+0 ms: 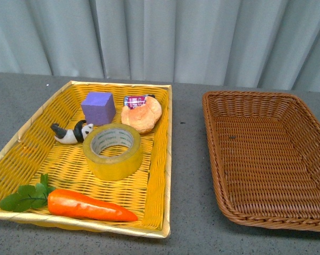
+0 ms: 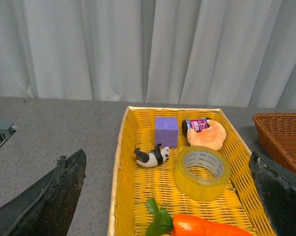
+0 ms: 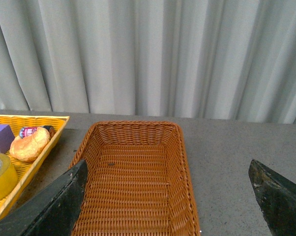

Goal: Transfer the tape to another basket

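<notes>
Tape (image 1: 113, 162) lies flat, core up, mid yellow tray (image 1: 167, 159), just beside toy panda (image 1: 69, 133) and near bread roll (image 1: 142, 116); the small labelled item behind the bread is possibly a can, too small to tell. Brown basket (image 1: 266, 154) sits apart, right of the tray. Left gripper (image 2: 162, 160) and right gripper (image 3: 167, 164) both splayed wide, grasping nothing.

The tape (image 1: 111, 166) is seen as translucent yellow, its inner core grey-white with print. The basket (image 1: 266, 159) is woven in dark brown wicker, the tray (image 1: 69, 164) in bright yellow. A purple cube (image 1: 98, 107), a black-and-white panda (image 1: 70, 133) and an orange carrot (image 1: 88, 206) with green leaves are shown. The table (image 1: 186, 175) is coloured grey.
</notes>
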Tool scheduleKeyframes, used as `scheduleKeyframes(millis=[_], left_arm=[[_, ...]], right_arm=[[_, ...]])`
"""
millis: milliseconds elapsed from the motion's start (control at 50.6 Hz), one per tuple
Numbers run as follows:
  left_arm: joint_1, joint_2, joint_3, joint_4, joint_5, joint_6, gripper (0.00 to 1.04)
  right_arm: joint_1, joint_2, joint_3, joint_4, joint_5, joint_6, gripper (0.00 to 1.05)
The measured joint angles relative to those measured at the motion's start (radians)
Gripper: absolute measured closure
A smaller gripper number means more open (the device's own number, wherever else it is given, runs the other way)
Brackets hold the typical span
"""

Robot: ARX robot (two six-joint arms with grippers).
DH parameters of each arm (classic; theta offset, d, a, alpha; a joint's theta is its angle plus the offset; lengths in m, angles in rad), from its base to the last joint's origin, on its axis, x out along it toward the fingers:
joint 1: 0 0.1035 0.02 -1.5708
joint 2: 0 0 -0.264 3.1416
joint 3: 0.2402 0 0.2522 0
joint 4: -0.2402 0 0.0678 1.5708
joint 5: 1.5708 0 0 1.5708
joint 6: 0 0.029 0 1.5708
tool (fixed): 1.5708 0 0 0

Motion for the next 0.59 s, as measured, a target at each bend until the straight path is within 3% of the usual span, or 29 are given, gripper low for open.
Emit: scheduleKeyframes(millis=[593], left_arm=[[0.0,0.0,0.0,0.0,0.0,0.0,0.07]], right_arm=[[0.0,0.0,0.0,0.0,0.0,0.0,0.09]])
